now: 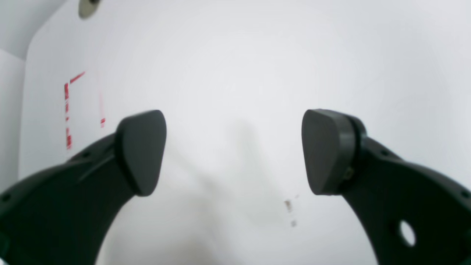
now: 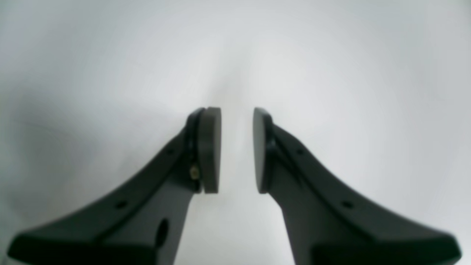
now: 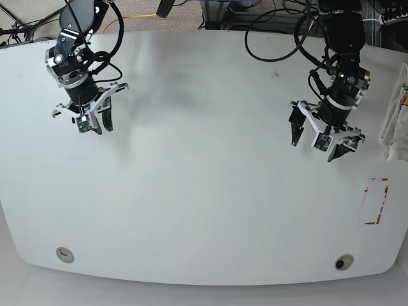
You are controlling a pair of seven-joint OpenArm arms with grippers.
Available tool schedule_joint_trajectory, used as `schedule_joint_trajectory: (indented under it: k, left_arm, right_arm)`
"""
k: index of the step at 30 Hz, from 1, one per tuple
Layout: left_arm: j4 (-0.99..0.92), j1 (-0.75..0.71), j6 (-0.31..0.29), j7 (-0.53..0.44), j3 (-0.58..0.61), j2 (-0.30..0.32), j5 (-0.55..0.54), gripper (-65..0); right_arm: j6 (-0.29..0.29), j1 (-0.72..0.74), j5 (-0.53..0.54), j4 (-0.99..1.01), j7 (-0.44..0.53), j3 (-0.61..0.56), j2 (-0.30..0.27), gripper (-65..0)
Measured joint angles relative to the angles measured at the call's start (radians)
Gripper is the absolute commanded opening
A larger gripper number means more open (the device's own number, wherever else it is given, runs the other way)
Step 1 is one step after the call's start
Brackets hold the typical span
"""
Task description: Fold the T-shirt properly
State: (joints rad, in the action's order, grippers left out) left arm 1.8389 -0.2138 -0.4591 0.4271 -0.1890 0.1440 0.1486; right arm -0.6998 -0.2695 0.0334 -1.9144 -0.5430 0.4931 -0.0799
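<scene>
Base view: a white table [image 3: 204, 191] fills the frame, with both arms reaching in from the far edge. The left gripper [image 3: 317, 140] appears on the right side of this view and hangs over bare tabletop; its two dark fingers stand wide apart with nothing between them. The right gripper [image 3: 95, 120] appears on the left side of this view, also over bare tabletop, with its fingers drawn near each other.

The T-shirt [image 3: 396, 115] lies bunched at the far right edge of the table, partly cut off by the frame (only white cloth and a trace of coloured print can be made out). It is well apart from both grippers; the left gripper is the nearer one. A red-marked rectangle [image 3: 375, 201] sits on the table surface near the right edge, in front of the T-shirt and apart from it. Cables [image 3: 274, 38] trail across the far edge of the table.

Left wrist view: the left gripper [image 1: 234, 152] shows both pads spread wide, with only white tabletop visible between them. The red markings [image 1: 68, 110] lie at the left of this view.

Right wrist view: the right gripper [image 2: 237, 151] shows its pads facing each other across a narrow gap. Only blurred white surface is visible in that gap; no held object is visible.
</scene>
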Motion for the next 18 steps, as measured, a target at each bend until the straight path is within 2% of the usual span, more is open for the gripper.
schedule_joint_trajectory:
  k: [5,10,14,18]
  left_arm:
    - [-0.005,-0.134,0.042,-0.178,0.034,-0.033,0.012,-15.6]
    - [-0.005,-0.251,0.145,-0.277,0.091,-0.035,0.011,-15.6]
    - [-0.002,-0.377,0.168,-0.357,0.090,-0.033,0.009,-15.7]
    - [0.011,-0.505,0.166,-0.426,0.092,-0.035,0.009,-15.7]
  right_arm:
    - [-0.001,-0.107,-0.005,0.037,0.126,0.010,-0.001,-51.4]
    - [0.002,-0.200,0.002,0.089,0.246,0.011,0.003,-52.5]
    - [-0.002,-0.306,0.118,0.108,0.345,0.032,0.016,-55.8]
    - [0.006,-0.423,0.171,0.115,0.356,0.040,0.010,-56.1]
